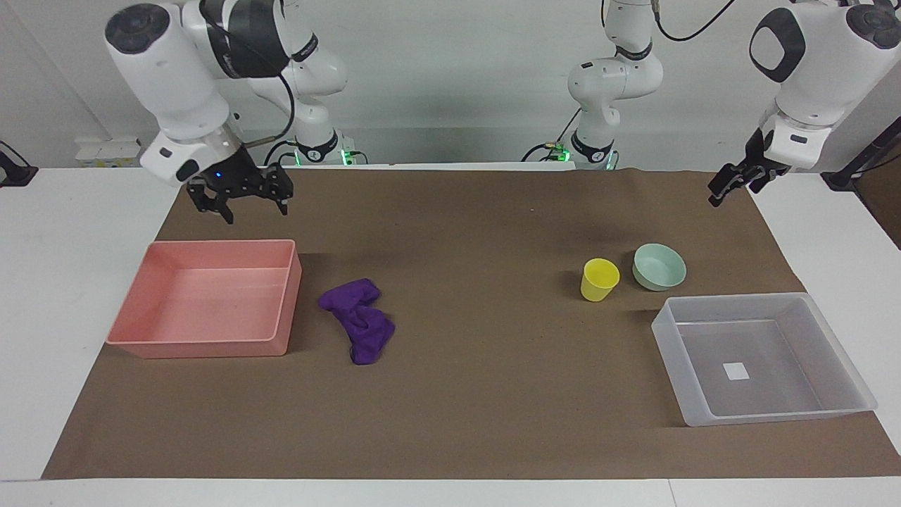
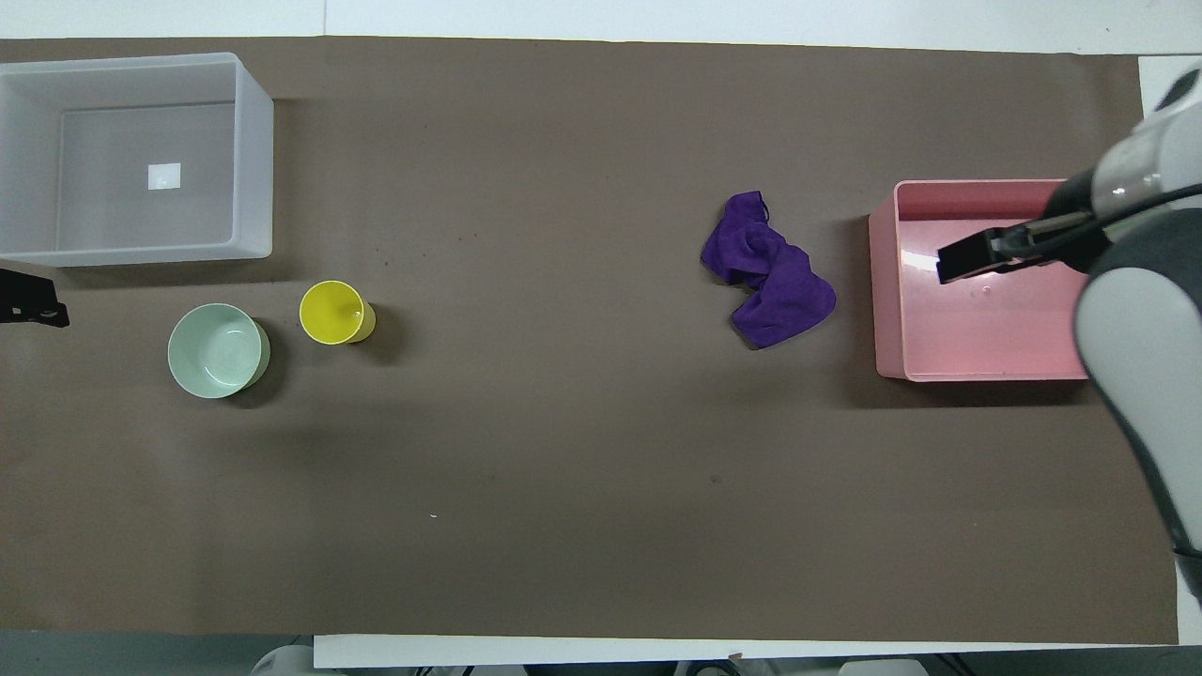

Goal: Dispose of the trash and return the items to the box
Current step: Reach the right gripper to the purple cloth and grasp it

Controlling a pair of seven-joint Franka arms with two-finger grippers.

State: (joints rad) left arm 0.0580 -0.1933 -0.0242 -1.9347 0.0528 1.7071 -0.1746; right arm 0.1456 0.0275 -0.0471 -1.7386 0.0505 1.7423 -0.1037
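Note:
The purple rag (image 1: 357, 318) (image 2: 770, 272) lies crumpled on the brown mat beside the pink bin (image 1: 284, 310) (image 2: 885, 300). The yellow cup (image 1: 600, 279) (image 2: 331, 313) stands upright beside the mint-green bowl (image 1: 659, 266) (image 2: 216, 350). Both sit nearer to the robots than the translucent box (image 1: 667, 329) (image 2: 254, 160), which holds only a white sticker. My right gripper (image 1: 253, 210) (image 2: 958, 265) hangs open and empty over the pink bin. My left gripper (image 1: 728, 186) (image 2: 33, 305) waits open and empty over the mat's edge at the left arm's end.
A brown mat (image 1: 479, 394) covers most of the white table (image 1: 70, 267). The right arm's white forearm (image 2: 1136, 376) covers part of the pink bin in the overhead view. The arm bases stand along the robots' edge of the table.

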